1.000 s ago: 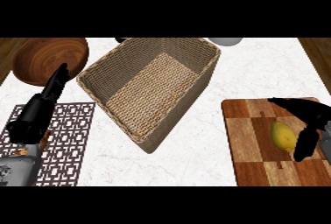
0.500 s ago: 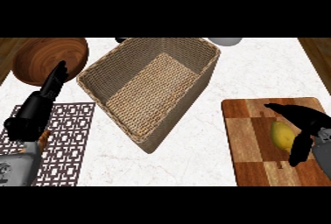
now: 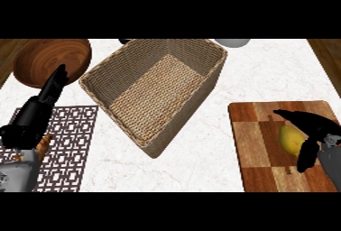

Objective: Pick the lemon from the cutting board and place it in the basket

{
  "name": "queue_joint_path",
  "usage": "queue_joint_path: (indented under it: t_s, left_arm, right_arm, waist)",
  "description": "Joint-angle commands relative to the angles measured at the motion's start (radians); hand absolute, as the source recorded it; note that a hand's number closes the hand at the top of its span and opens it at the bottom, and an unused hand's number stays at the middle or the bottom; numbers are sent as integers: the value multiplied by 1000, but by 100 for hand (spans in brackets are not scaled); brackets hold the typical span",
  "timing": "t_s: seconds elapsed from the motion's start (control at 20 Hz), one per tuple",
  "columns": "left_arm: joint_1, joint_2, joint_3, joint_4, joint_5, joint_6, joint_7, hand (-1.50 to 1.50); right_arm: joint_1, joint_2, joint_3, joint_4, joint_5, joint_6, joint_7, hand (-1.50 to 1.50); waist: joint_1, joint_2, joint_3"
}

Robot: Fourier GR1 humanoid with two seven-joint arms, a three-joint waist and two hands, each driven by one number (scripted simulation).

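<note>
- The basket, woven and rectangular, sits turned at an angle on the white marble counter; its near corner points toward the lower edge of the view and its far rim almost reaches the upper edge.
- Right of the basket, across an open strip of bare counter, lies the wooden cutting board; its left edge runs roughly parallel to the view's side and its right part is cut off by the frame.
- The lemon rests on the cutting board, well right of the basket and near the board's middle.
- The right hand arches over the lemon: fingers curve above it on the far side and the thumb reaches down on the near side, bracketing the fruit; I cannot tell whether they touch it.
- Left of the basket, the left hand rests open, fingers straight and held together, pointing up toward a round wooden bowl.
- Below that hand, a dark lattice-pattern mat lies just left of the basket's near corner, reaching the lower edge.
- Beyond the basket's far rim, a grey rounded object is cropped by the upper edge.
</note>
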State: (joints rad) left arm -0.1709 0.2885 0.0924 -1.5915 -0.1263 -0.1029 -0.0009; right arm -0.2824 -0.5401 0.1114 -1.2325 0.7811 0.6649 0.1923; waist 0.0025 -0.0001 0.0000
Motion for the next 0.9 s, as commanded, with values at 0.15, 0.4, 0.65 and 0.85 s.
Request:
queue_joint_path:
  t_s: [0.15,0.4,0.65,0.85]
  left_arm:
    - [-38,-2,29,62,-6,-33,-16,0]
    - [-72,-8,37,0,-5,-21,55,0]
    - [-7,-52,-7,-27,-35,-11,28,0]
    - [-1,-40,7,-47,-32,-16,53,0]
  right_arm:
    - [-11,23,-24,147,78,-75,-106,150]
    - [2,31,-22,164,95,-112,-159,150]
    - [-65,33,-19,218,141,-149,-204,150]
    - [3,122,-14,154,186,-259,-73,150]
  waist:
    - [0,1,0]
    - [0,1,0]
    - [4,0,0]
    - [0,-2,0]
